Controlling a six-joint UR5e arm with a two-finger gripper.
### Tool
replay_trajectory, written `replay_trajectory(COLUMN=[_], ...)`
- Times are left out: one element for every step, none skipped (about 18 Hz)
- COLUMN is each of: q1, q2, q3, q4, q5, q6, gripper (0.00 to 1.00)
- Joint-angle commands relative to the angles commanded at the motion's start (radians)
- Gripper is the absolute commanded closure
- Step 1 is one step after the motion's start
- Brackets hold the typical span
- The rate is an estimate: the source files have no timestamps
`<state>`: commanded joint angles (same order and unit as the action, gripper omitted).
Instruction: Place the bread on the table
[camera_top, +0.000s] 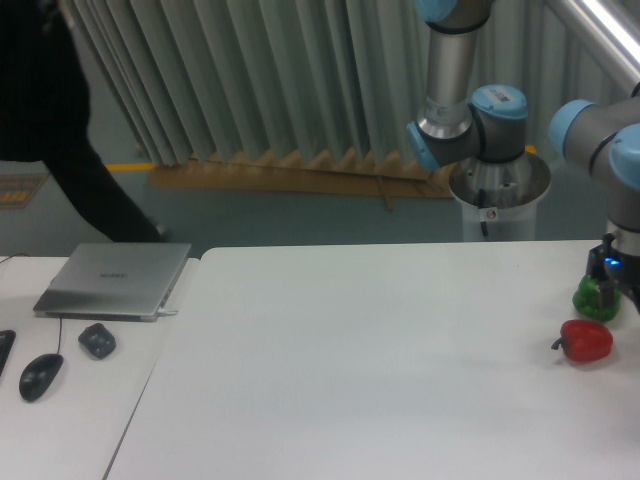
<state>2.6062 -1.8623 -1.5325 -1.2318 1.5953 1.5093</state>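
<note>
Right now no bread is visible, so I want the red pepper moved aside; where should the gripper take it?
Grip the red pepper across its rounded body, coming from above. It lies on the table with its stem pointing left, so avoid that thin end.

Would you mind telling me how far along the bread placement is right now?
Nothing looks done: no bread shows on the table, only a red pepper and green pepper. The tool sits at the frame's right edge, its contents unclear. Fetching and placing the bread remain.

Arm held above the table's right edge, gripper largely cut off by the frame, finger state unclear.
</note>
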Motion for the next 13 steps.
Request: replay_trajectory(q1=[0.003,0.012,0.023,0.032,0.044,0.055,0.066,0.072,0.081,0.095,0.11,0.118,0.126], q2=[0.0,0.0,0.0,0.0,0.0,0.0,0.0,0.0,0.0,0.0,0.0,0.0,0.0], q3=[0.0,0.0,-0.001,-0.002,-0.002,-0.003,-0.003,-0.002,-0.003,-0.002,-0.002,-0.002,-0.002], q4=[0.0,0.0,0.0,0.0,0.0,0.0,0.0,0.0,0.0,-0.002,-0.002,-0.002,-0.002], q5=[0.003,0.0,0.0,0.0,0.0,0.0,-0.002,-0.002,-0.002,-0.002,-0.003,-0.002,-0.003], q6=[0.011,0.02,0.043,0.077,0.107,0.127,0.138,0.149,0.161,0.179,0.221,0.25,0.255], gripper=[0.0,0.0,0.0,0.0,0.0,0.0,0.0,0.0,0.0,0.0,0.0,0.0,0.0])
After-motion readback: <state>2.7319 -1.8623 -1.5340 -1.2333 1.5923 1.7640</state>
